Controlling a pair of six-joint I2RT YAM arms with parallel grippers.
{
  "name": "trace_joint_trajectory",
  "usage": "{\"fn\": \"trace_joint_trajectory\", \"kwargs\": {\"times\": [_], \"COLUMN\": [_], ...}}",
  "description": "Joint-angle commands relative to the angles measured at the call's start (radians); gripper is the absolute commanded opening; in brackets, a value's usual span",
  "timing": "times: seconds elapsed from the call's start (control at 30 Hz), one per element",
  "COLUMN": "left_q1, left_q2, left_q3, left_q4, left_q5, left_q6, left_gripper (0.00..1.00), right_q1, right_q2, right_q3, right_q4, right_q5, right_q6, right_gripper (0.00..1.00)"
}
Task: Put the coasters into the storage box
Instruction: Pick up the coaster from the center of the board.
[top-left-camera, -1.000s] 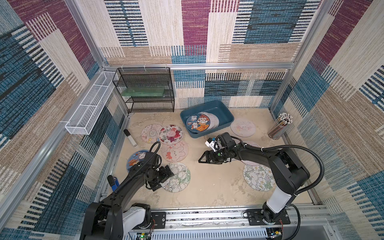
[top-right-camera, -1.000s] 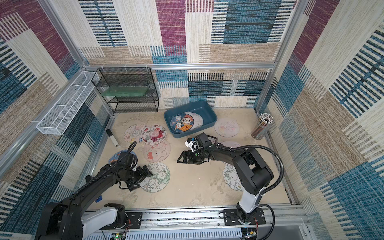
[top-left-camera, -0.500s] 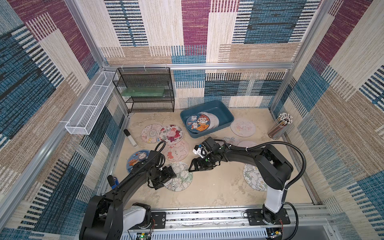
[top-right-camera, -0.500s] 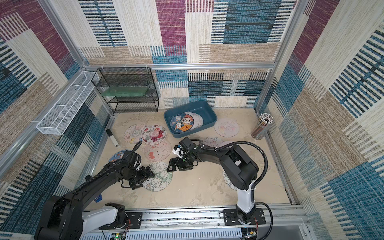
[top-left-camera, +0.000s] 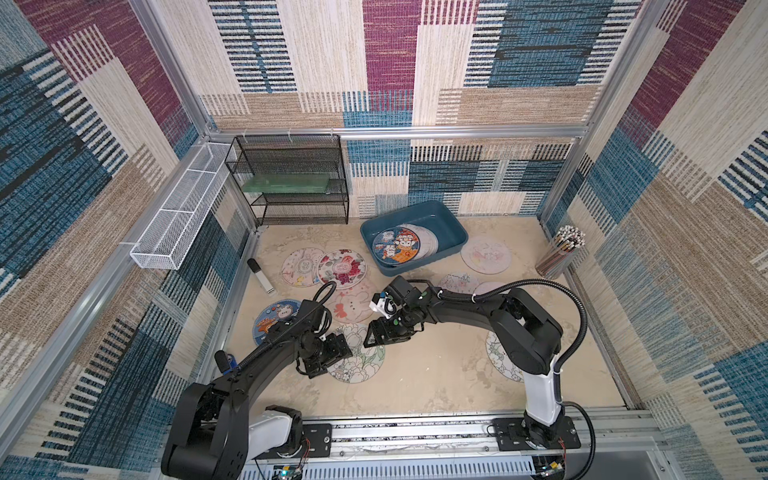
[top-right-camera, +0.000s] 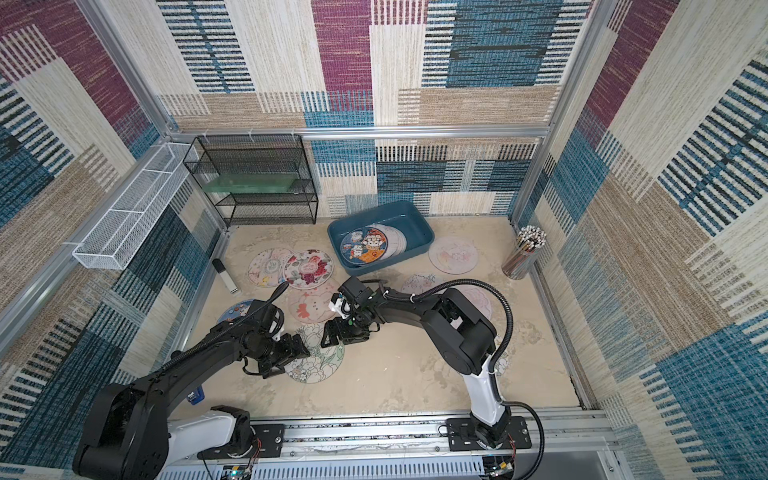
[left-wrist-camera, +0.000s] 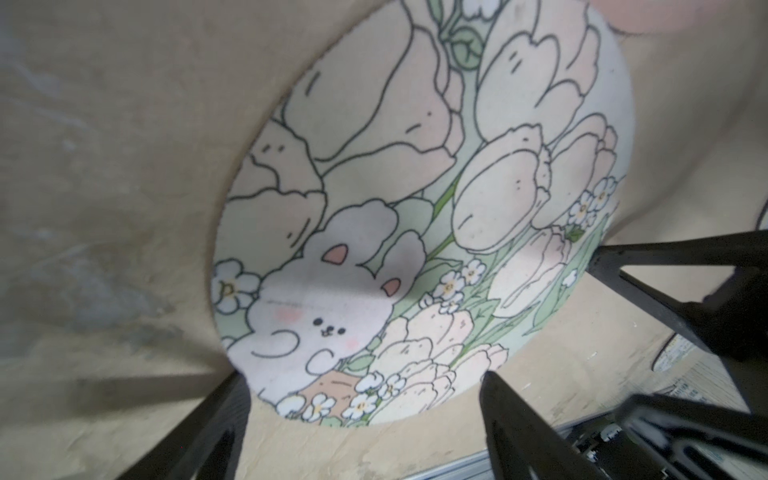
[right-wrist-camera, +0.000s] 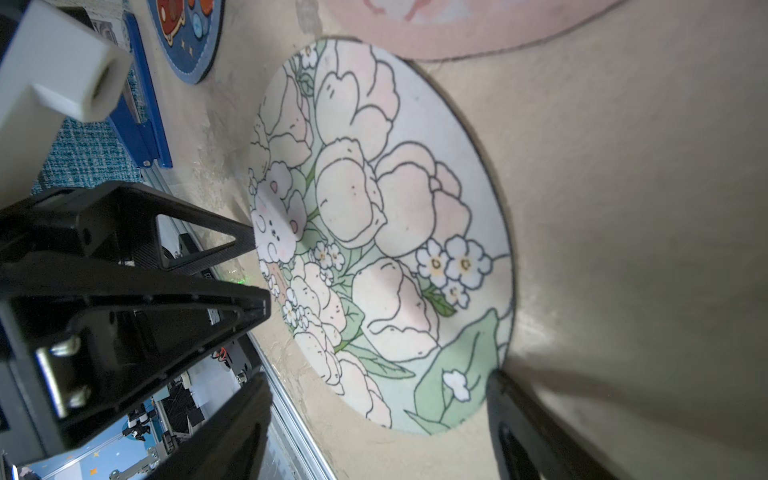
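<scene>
A tulip-and-bunny coaster (top-left-camera: 360, 359) (top-right-camera: 318, 361) lies flat on the table near the front. My left gripper (top-left-camera: 332, 352) (left-wrist-camera: 365, 380) is open at its bunny edge, one finger either side of the rim. My right gripper (top-left-camera: 376, 334) (right-wrist-camera: 376, 380) is open at the opposite, leafy edge, facing the left gripper (right-wrist-camera: 249, 274). Neither holds anything. The teal storage box (top-left-camera: 455, 227) (top-right-camera: 419, 222) at the back holds several coasters (top-left-camera: 399, 245). More coasters lie loose: pink bunny (top-left-camera: 351, 305), red floral (top-left-camera: 341, 268), dark blue (top-left-camera: 276, 318), and pale pink (top-left-camera: 485, 254).
A black wire rack (top-left-camera: 291, 183) stands in the back left corner and a white mesh basket (top-left-camera: 183, 208) hangs on the left wall. A cup of pencils (top-left-camera: 561, 253) is at the far right. A marker (top-left-camera: 261, 276) lies by the left wall.
My right arm has swung left across the table to the tulip coaster's far edge. My left gripper has stayed at the coaster's near edge.
</scene>
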Motion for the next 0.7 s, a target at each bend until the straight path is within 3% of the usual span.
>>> {"fn": "trace_joint_trajectory", "kwargs": {"times": [0.0, 0.4, 0.67], "left_q1": [0.001, 0.000, 0.001], "left_q2": [0.012, 0.000, -0.058], "left_q3": [0.000, -0.011, -0.018], "left_q4": [0.026, 0.020, -0.008], "left_q5": [-0.009, -0.018, -0.061], "left_q6": [0.023, 0.019, -0.008], "left_gripper": [0.85, 0.82, 0.63], "right_q1": [0.015, 0.018, -0.005], "right_q2": [0.026, 0.043, 0.035], "right_q3": [-0.001, 0.013, -0.006], "right_q4": [-0.072, -0.054, -0.055], "right_q5": [0.068, 0.074, 0.073], "right_q6": [0.015, 0.041, 0.037], "right_gripper": [0.84, 0.83, 0.82]}}
